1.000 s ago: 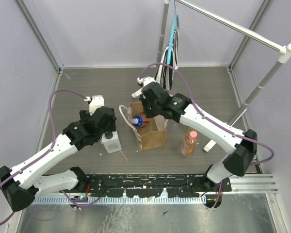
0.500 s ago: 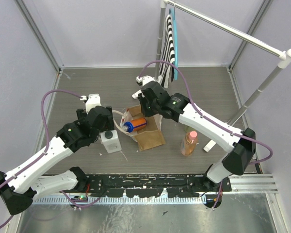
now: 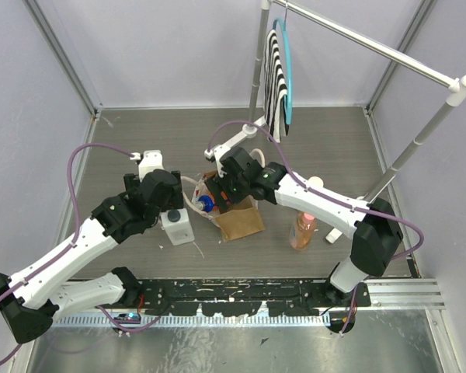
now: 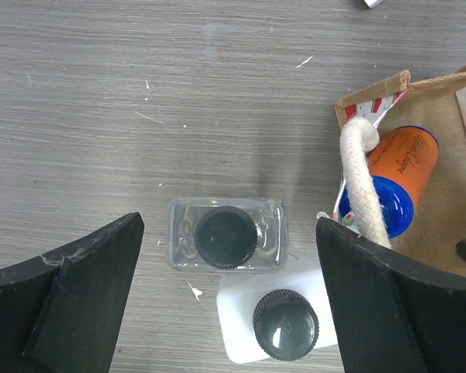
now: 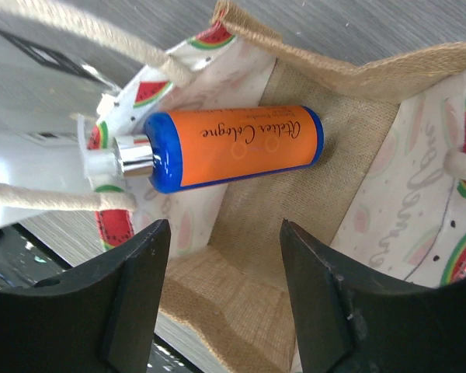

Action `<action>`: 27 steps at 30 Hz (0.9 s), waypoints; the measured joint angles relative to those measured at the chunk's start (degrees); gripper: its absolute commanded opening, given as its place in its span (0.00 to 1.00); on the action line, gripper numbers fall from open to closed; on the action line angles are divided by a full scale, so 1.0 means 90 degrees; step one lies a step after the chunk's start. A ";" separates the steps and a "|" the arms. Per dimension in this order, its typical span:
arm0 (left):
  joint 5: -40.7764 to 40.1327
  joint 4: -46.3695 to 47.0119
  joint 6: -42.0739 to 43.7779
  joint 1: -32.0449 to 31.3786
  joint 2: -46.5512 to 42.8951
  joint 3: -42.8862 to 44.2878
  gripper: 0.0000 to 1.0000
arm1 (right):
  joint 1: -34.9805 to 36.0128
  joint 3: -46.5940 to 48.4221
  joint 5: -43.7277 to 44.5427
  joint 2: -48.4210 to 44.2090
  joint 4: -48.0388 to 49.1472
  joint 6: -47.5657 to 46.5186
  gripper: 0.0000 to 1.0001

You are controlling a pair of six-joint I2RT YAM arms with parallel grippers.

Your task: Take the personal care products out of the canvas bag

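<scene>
The left hand (image 4: 229,233) hangs over the worktop (image 3: 140,140) with its fingers (image 4: 70,303) spread wide and nothing gripped or touched. Below the gap between them stand a clear square container (image 4: 226,235) with a dark screw cap and, just beside it toward the near edge, the squat white bottle (image 4: 283,326) with its black cap. Both stand upright just left of the canvas bag (image 3: 241,221).

The bag sits about midway between the left and right edges of the worktop, somewhat nearer the near edge, standing open with its mouth facing up. One cream rope handle (image 4: 363,179) loops across that mouth. Inside, the watermelon-print lining shows, and the orange bottle (image 5: 233,148) lies on its side on the coarse tan canvas, its blue cap (image 4: 380,206) toward the left edge.

The right hand (image 5: 225,233) is at the bag's mouth with its fingers (image 5: 334,303) also wide apart. The orange bottle lies beyond the fingertips rather than between them, so this hand holds nothing. Whether a finger brushes the lining cannot be told.

A pinkish bottle (image 3: 301,229) stands upright to the right of the bag, apart from it, toward the right edge. A cream cap (image 3: 316,183) shows just behind the right arm. Near the far edge, a black-and-white striped cloth (image 3: 274,70) hangs from a rail.
</scene>
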 measured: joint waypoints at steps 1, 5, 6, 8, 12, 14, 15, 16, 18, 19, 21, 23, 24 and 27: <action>-0.0002 0.0015 0.0022 0.0000 0.0000 0.0000 1.00 | 0.0027 -0.0175 -0.0005 -0.0041 0.0112 -0.0170 0.83; 0.0022 0.0138 0.0095 0.0000 0.0000 0.0010 1.00 | 0.0073 -0.0879 -0.0138 -0.0316 0.0561 -0.0792 0.83; 0.0039 0.0189 0.0114 0.0000 0.0002 0.0012 1.00 | 0.0087 -0.1027 -0.0202 -0.0401 0.0699 -0.0918 0.83; 0.0112 0.0306 0.0146 0.0000 0.0024 0.0032 1.00 | 0.0097 -0.1299 -0.0299 -0.0566 0.1076 -0.1124 0.84; 0.0311 0.0512 0.0192 0.0000 0.0226 0.0160 1.00 | 0.0097 -0.1690 -0.0393 -0.0721 0.1812 -0.1389 0.84; 0.0423 0.0590 0.0214 0.0000 0.0340 0.0243 0.99 | 0.0097 -0.1824 -0.0444 -0.0719 0.2118 -0.1464 0.85; 0.0464 0.0641 0.0219 0.0000 0.0374 0.0267 0.99 | 0.0095 -0.1894 -0.0483 -0.0719 0.2259 -0.1511 0.85; 0.0515 0.0692 0.0226 0.0000 0.0391 0.0289 1.00 | 0.0095 -0.1962 -0.0532 -0.0714 0.2409 -0.1549 0.85; 0.0583 0.0799 0.0233 0.0000 0.0386 0.0299 1.00 | 0.0097 -0.2064 -0.0656 -0.0685 0.2705 -0.1603 0.85; 0.0617 0.0862 0.0236 0.0000 0.0384 0.0304 1.00 | 0.0097 -0.2103 -0.0726 -0.0653 0.2871 -0.1630 0.85; 0.0673 0.0991 0.0238 0.0000 0.0381 0.0304 1.00 | 0.0097 -0.2186 -0.0869 -0.0556 0.3220 -0.1683 0.86; 0.0729 0.1105 0.0243 0.0000 0.0381 0.0306 1.00 | 0.0095 -0.2295 -0.1042 -0.0406 0.3611 -0.1739 0.86; 0.0753 0.1154 0.0245 0.0000 0.0381 0.0306 1.00 | 0.0095 -0.2344 -0.1124 -0.0325 0.3779 -0.1768 0.86; 0.0848 0.1275 0.0257 0.0000 0.0384 0.0330 1.00 | 0.0095 -0.2409 -0.1341 0.0022 0.4226 -0.1877 0.86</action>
